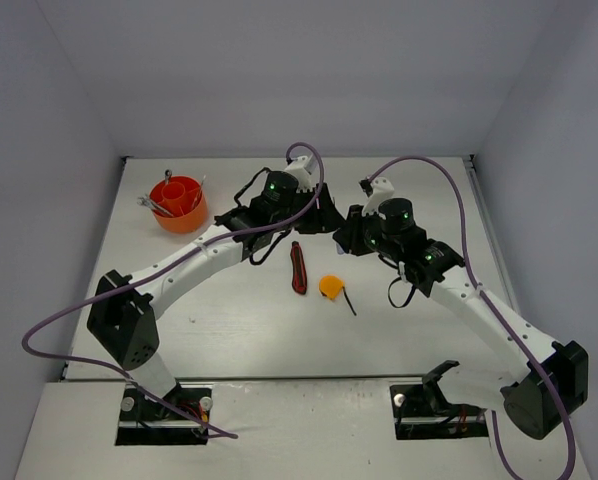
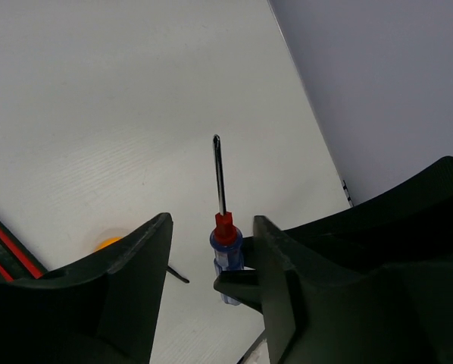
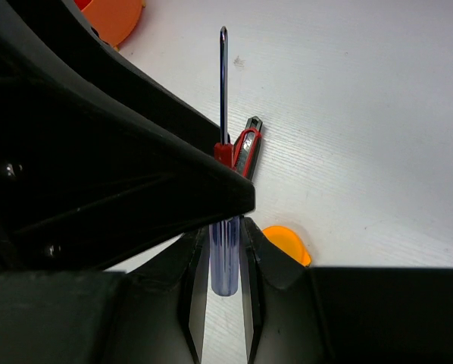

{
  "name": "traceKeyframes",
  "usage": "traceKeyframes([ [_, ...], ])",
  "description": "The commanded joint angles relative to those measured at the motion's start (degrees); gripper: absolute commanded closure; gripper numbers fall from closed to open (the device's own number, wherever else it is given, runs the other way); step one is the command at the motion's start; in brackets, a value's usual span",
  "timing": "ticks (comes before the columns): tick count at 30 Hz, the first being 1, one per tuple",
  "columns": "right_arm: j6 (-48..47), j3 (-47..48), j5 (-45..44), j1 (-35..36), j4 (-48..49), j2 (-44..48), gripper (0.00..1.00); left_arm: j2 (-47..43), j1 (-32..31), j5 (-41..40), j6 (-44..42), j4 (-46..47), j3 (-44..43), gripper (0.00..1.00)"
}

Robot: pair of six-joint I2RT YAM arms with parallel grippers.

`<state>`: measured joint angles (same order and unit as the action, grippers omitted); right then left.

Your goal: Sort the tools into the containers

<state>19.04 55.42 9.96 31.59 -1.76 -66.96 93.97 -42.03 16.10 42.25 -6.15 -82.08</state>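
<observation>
Right gripper (image 3: 225, 235) clamped on the blue-red screwdriver (image 3: 225, 265) handle, held above the tabletop toward its far edge.
Left gripper (image 2: 212, 220) jaws stand apart around the red collar. We judge an early right release would drop it, well short of the orange-red tub (image 1: 184, 222) at the far-left corner.

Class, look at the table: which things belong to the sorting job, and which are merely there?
Belong to the job: screwdriver, red-black handled item, tape measure, wrenches, orange tub.

Merely there: purple cables, table.
</observation>
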Motion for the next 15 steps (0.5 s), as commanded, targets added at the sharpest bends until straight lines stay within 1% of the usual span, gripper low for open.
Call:
traceKeyframes([
  [1, 0.5, 2.4, 0.4, 0.4, 4.8, 0.7, 1.00, -0.7, -0.9, 0.9, -0.1, 3.7, -3.0, 0.72],
  [3, 0.4, 2.6, 0.3, 0.4, 5.0, 0.5, 1.00, -0.7, -0.9, 1.0, 0.1, 3.8, -2.7, 0.82],
  [6, 0.1, 2.8, 0.3, 0.4, 5.0, 0.3, 0.99, -0.8, -0.9, 1.2, 0.1, 4.2, -2.4, 0.93],
  [7, 0.1, 2.8, 0.3, 0.4, 5.0, 0.2, 0.99, -1.0, -0.9, 1.3, 0.0, 4.5, -2.3, 0.98],
  [9, -0.1, 2.9, 0.5, 0.4, 5.0, -0.1, 0.93, -1.2, -0.9, 1.2, -0.5, 4.4, -2.3, 1.00],
  [11, -0.1, 2.7, 0.5, 0.4, 5.0, -0.2, 0.78, -1.5, -0.8, 0.9, -1.5, 4.2, -2.4, 1.00],
  [12, -0.1, 2.7, 0.2, 0.4, 5.0, -0.2, 0.67, -1.7, -0.7, 0.6, -2.2, 3.8, -2.5, 1.00],
  [13, -0.1, 2.5, -0.2, 0.3, 4.9, -0.2, 0.51, -1.8, -0.6, 0.4, -3.6, 2.9, -2.7, 1.00],
  [15, -0.1, 2.1, -1.2, 0.2, 4.8, 0.1, 0.37, -2.3, 0.0, -0.7, -6.7, 0.3, -4.2, 1.00],
])
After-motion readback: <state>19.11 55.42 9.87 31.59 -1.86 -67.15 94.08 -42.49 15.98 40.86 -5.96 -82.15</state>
